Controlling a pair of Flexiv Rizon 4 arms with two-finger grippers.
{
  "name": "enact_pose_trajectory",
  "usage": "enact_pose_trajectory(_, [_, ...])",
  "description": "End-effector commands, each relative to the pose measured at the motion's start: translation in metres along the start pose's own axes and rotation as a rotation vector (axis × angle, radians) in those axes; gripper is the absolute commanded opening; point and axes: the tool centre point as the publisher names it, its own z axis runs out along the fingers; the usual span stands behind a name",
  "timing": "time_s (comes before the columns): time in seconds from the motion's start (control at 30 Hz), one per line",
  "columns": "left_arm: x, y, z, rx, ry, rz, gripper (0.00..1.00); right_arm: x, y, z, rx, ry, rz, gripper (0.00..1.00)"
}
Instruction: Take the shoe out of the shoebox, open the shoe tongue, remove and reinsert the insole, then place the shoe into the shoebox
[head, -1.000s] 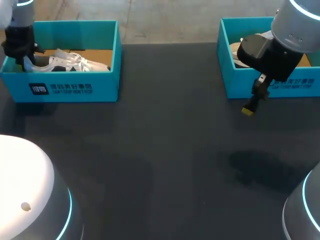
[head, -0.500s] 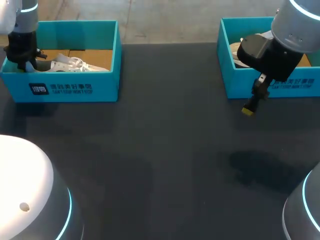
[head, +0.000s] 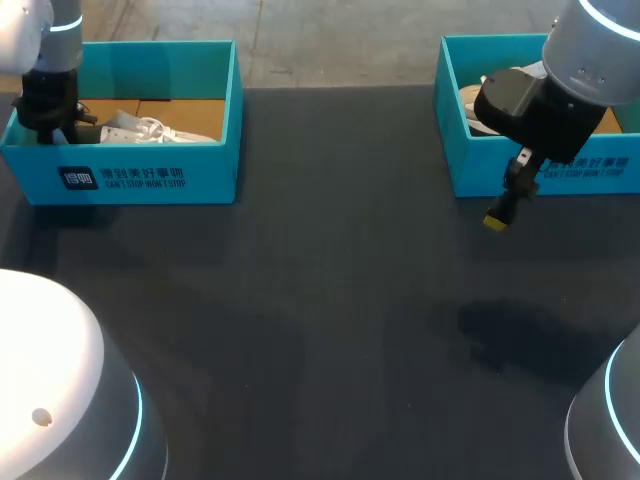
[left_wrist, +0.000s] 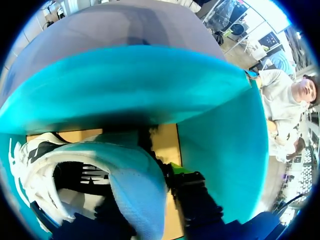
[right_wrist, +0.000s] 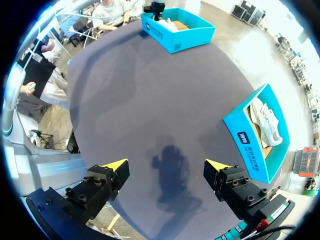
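The white shoe (head: 150, 128) is lying inside the left shoebox (head: 150, 175), on the cardboard floor, with its heel end toward the box's outer end wall, where the left gripper (head: 58, 125) has gone in. A second ago more of the shoe stood up above the front wall, with the heel end lifted. Now it sits lower, with only the laces and upper peeking over the rim, and the left arm has moved a little lower. To me that looks more like the shoe being set down or settling than being lifted out. I can't say whether this is the last step or a grip being reset at the start.

From the left wrist, the shoe's opening and padded heel collar fill the view right up against the gripper, so the two are touching or all but. Whether that gripper is clenched on the collar or let go, I can't tell.

The right gripper (right_wrist: 166, 163) hasn't moved. It hangs released and empty over the dark table (head: 330, 300), just in front of the right shoebox (head: 540, 170), which holds another white shoe (right_wrist: 267, 122).
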Motion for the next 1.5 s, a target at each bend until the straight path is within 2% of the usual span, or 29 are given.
enact_pose_trajectory(0.03, [0.0,-0.001,-0.005,-0.013,-0.008,0.002,0.68,-0.001,0.002,0.001,0.005,0.002,0.001,1.0])
enact_pose_trajectory(0.1, [-0.001,-0.001,-0.009,-0.018,-0.014,0.007,0.76,-0.001,0.002,0.001,0.005,0.002,0.001,1.0])
enact_pose_trajectory(0.5, [-0.003,-0.003,-0.043,-0.075,-0.069,0.024,0.83,-0.001,0.002,0.001,0.005,0.002,0.001,1.0])
enact_pose_trajectory(0.63, [-0.003,-0.003,-0.059,-0.094,-0.086,0.025,0.91,-0.001,0.002,0.001,0.005,0.002,0.001,1.0])
enact_pose_trajectory(1.0, [0.003,-0.004,-0.109,-0.156,-0.139,-0.022,0.94,-0.001,0.002,0.001,0.005,0.002,0.001,1.0])
enact_pose_trajectory(1.27, [0.013,-0.009,-0.136,-0.127,-0.16,-0.135,1.0,-0.001,0.002,0.001,0.005,0.002,0.001,1.0])
enact_pose_trajectory(1.4, [0.016,-0.015,-0.145,-0.11,-0.181,-0.168,1.0,-0.029,-0.001,0.003,0.031,-0.044,0.082,1.0])
enact_pose_trajectory(1.5, [0.016,-0.023,-0.15,-0.098,-0.194,-0.174,1.0,-0.062,-0.003,0.005,0.063,-0.081,0.11,1.0])
